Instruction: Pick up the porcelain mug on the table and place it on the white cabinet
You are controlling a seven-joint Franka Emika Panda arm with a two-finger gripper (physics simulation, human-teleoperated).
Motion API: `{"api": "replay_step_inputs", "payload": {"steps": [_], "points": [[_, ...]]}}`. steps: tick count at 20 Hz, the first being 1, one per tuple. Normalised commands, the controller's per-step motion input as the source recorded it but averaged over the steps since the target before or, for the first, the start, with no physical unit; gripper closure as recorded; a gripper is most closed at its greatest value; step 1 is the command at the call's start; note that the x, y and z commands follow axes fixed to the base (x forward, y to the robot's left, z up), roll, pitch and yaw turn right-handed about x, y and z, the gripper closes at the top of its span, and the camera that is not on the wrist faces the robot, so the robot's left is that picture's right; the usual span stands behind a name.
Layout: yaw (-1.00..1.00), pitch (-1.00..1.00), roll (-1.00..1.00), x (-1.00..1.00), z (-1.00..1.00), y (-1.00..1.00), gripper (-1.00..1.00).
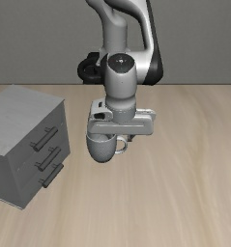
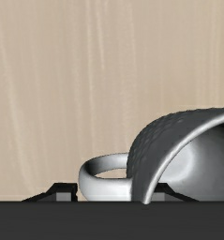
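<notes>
Above the middle of the bench (image 1: 189,188), a robot arm reaches down from the far side, its claw (image 1: 109,138) pointing downward; beneath it hangs the porcelain mug (image 1: 101,148), pale grey and rounded, apparently clear of the wooden surface. The claw seems closed on the mug's wall near the rim, which would explain why the mug dangles slightly off-centre, toward the exterior view's left, rather than sitting squarely under the wrist. In the wrist view the mug looms close and tilted, its dimpled outer wall and smooth inside both showing; its looped handle (image 2: 102,178) juts out to one side, left free because the grip is on the rim; the fingers themselves are dark but visible along the bottom edge there. At the exterior view's left stands the white cabinet (image 1: 20,121), a boxy unit rendered light grey, with three drawer pulls (image 1: 47,154) on its front; its flat top is bare. The mug hangs near the cabinet but beside it, not over it; by my judgement the carry is underway, and the mug likely needs more height before crossing onto the top.
</notes>
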Motion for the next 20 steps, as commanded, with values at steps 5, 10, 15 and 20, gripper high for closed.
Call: {"api": "replay_step_inputs", "payload": {"steps": [5, 10, 15, 20], "points": [[0.00, 0.00, 0.00, 0.00, 1.00, 0.00, 1.00], [0.00, 0.00, 0.00, 0.00, 1.00, 0.00, 1.00], [0.00, 0.00, 0.00, 0.00, 1.00, 0.00, 1.00], [0.00, 0.00, 0.00, 0.00, 1.00, 0.00, 1.00]]}}
